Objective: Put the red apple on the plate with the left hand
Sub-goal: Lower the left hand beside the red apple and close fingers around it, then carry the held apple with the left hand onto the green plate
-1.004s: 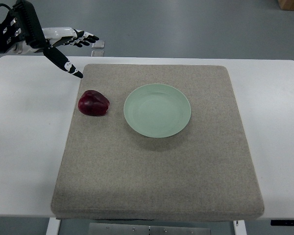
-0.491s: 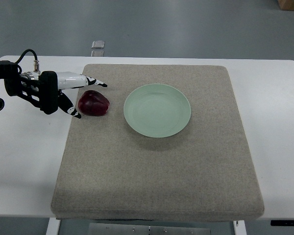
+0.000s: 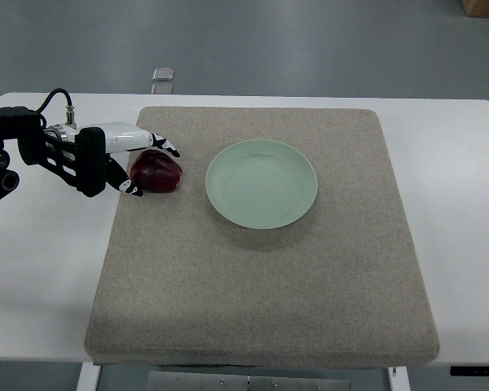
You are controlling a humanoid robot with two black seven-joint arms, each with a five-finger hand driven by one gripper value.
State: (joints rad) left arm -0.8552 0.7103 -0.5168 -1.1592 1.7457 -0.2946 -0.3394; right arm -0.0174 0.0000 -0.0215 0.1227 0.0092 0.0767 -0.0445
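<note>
Progress: the grasp was only being set up; the lift and the carry to the plate (image 3: 262,183) were all left to do.
Apple: the red apple (image 3: 156,172) lay on the grey mat (image 3: 261,277), at nine o'clock of the plate and apart from it.
Left hand: the left hand (image 3: 118,159) sat at nine o'clock of the apple.
Fingers: the fingers (image 3: 165,147) were partly spread, reaching over the apple's top with the thumb below; not yet clasped, contact uncertain.
Plate: empty.
Bench: the white bench (image 3: 41,269) carried the mat.
</note>
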